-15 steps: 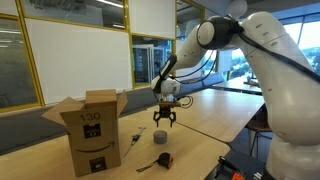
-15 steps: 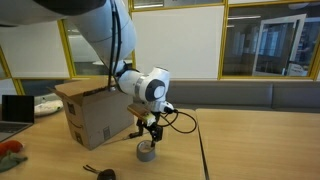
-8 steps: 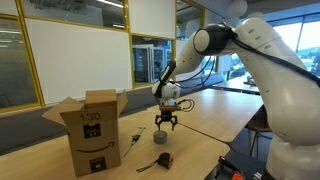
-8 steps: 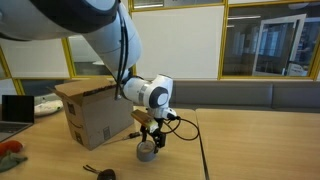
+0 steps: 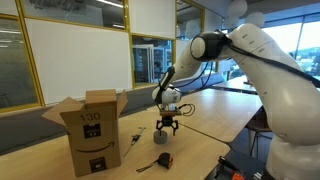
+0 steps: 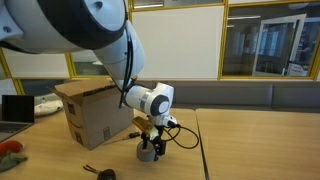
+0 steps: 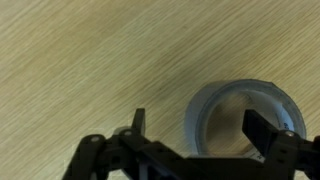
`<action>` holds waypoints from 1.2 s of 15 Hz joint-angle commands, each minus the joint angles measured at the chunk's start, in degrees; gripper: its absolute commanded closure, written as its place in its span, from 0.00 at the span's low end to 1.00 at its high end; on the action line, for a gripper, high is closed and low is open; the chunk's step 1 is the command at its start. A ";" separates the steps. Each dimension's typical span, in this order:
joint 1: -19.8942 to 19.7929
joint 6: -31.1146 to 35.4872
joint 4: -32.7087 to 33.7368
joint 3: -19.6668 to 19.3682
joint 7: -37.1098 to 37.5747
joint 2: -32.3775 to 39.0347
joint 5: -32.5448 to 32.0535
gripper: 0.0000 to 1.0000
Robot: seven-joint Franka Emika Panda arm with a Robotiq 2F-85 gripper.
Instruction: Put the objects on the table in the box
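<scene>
The grey short cylinder [image 7: 215,100] stands upright on the table [image 7: 80,60], and the wrist view shows it as a hollow ring with a pale wall. In both exterior views the cylinder [image 5: 160,138] sits on the light-wood table [image 5: 205,125], to one side of the box [image 5: 92,130] and well apart from it. The gripper [image 7: 200,128] is positioned directly over the cylinder with its fingers spread wide and grasping nothing. In the wrist view, one finger [image 7: 262,130] lies over the hollow of the ring and the opposite finger is over bare wood outside it, so one side of the ring wall falls between them. Contact between fingers and ring cannot be determined. In an exterior view the gripper [image 6: 149,147] hangs low, with its fingertips at the level of the cylinder [image 6: 147,154]. The black-and-orange gadget [image 5: 163,159] lies on the table near the front edge, its cord [image 5: 146,165] trailing toward the box. The box [image 6: 95,118] stands upright on the table [image 6: 250,140] with its top flaps open.
</scene>
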 commanded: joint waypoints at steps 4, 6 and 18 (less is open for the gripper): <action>0.13 -0.05 2.63 -0.33 1.13 3.02 1.27 0.25; 0.16 -0.01 2.76 -0.37 1.18 3.20 1.20 0.30; 0.09 -0.03 2.73 -0.43 1.20 2.98 1.18 0.89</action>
